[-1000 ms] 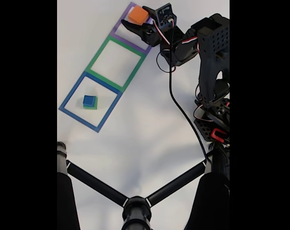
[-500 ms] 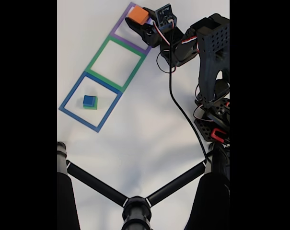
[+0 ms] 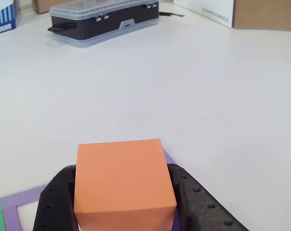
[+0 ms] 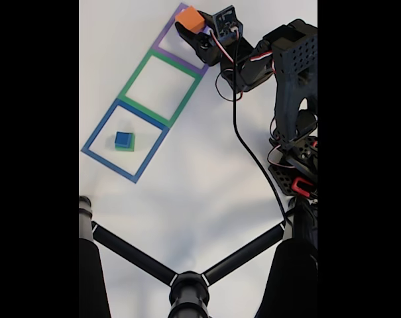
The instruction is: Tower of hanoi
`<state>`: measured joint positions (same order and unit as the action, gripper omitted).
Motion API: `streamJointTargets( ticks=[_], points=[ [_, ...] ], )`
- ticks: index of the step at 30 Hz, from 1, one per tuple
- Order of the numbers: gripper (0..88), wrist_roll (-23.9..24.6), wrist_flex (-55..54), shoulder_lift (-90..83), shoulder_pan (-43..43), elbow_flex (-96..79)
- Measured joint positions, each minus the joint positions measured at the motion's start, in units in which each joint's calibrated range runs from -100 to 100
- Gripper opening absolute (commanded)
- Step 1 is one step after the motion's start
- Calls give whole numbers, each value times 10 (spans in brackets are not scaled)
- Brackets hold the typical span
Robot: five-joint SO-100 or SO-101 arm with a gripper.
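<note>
Two black fingers [image 3: 54, 202] of gripper [image 4: 192, 30] clamp orange block [image 3: 122, 180] over purple frame [image 4: 166, 41]; shallow side grip, foam could squeeze out, drop crooked

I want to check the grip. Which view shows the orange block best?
The other view: the orange block is large and close, with black fingers pressing both sides. The fixed view shows it small, over the purple frame.

Orange block [image 3: 123, 183], black gripper [image 3: 121, 202], purple frame [image 4: 180, 54].
</note>
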<state>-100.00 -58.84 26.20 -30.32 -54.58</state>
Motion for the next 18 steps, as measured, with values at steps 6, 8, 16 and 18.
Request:
streamJointTargets(
  ticks=[6,8,16,18],
  points=[
    [133,0,78,-88,17,-45],
    [135,0,124,-138,24,-61],
    [132,0,423,-373,41,-34],
    [133,0,522,-422,47,4]
  ],
)
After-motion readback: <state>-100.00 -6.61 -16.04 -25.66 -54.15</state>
